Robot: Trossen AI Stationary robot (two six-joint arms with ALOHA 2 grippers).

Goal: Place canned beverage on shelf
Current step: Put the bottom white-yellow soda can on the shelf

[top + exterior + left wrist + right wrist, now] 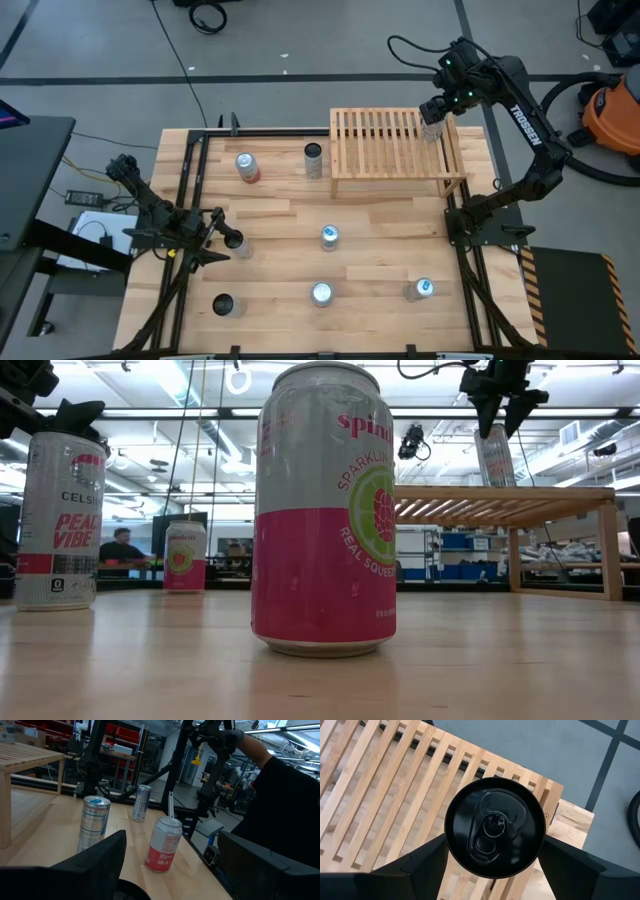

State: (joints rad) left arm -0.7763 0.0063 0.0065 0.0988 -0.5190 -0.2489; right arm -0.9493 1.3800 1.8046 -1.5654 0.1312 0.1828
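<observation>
My right gripper (432, 118) is shut on a can (497, 455) with a black top (494, 827), over the far right part of the shelf (395, 150), a low light-wood slatted rack. The low view puts the can's bottom just at the slats. Several other cans stand upright on the table, among them a red-and-white one (246, 167) and a dark-topped one (314, 158) left of the shelf. My left gripper (222, 240) waits open and level at the table's left, with a can (238, 246) just beside its fingers. My right gripper pinches the can's side wall just below the rim (451, 845) between its two fingers, one on each side. The fingers (492, 410) come from above, slanting down. The can hangs slightly tilted, top up; whether its bottom touches the slats I cannot tell.
Blue-topped cans (328, 237) (320, 293) (422, 290) stand on the open wood in front of the shelf, and a dark can (224, 305) near the front left. A pink-and-white can (325, 510) fills the low view. Black frame rails (190, 200) run along the table's sides.
</observation>
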